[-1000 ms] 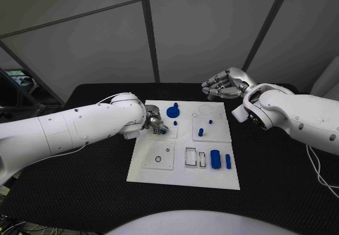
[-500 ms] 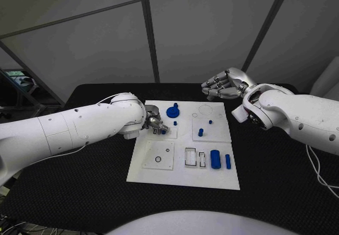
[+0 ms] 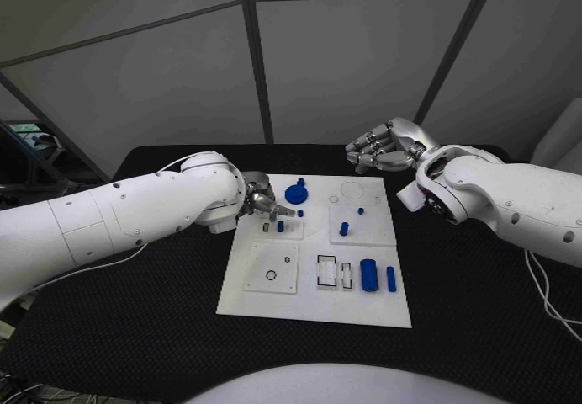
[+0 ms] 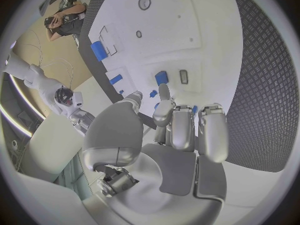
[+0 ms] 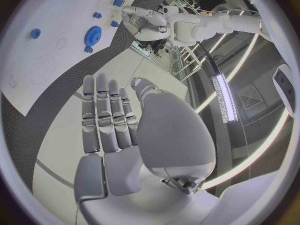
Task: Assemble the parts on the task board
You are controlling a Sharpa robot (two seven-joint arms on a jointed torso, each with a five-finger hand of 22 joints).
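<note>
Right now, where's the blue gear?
In the head view the blue gear sits at the far edge of the task board, left of centre, just beside the fingers of the left hand.

Task board [image 3: 313,307]: we see plain white, with thin black outlines marking its recesses.
Parts [image 3: 370,274]: we see solid blue throughout.
Table [image 3: 145,337]: we see black, with a fine woven-mesh pattern.
Arms [image 3: 109,220]: we see glossy white.
Left hand [image 3: 258,204]: silver.
Right hand [image 3: 382,145]: silver.
</note>
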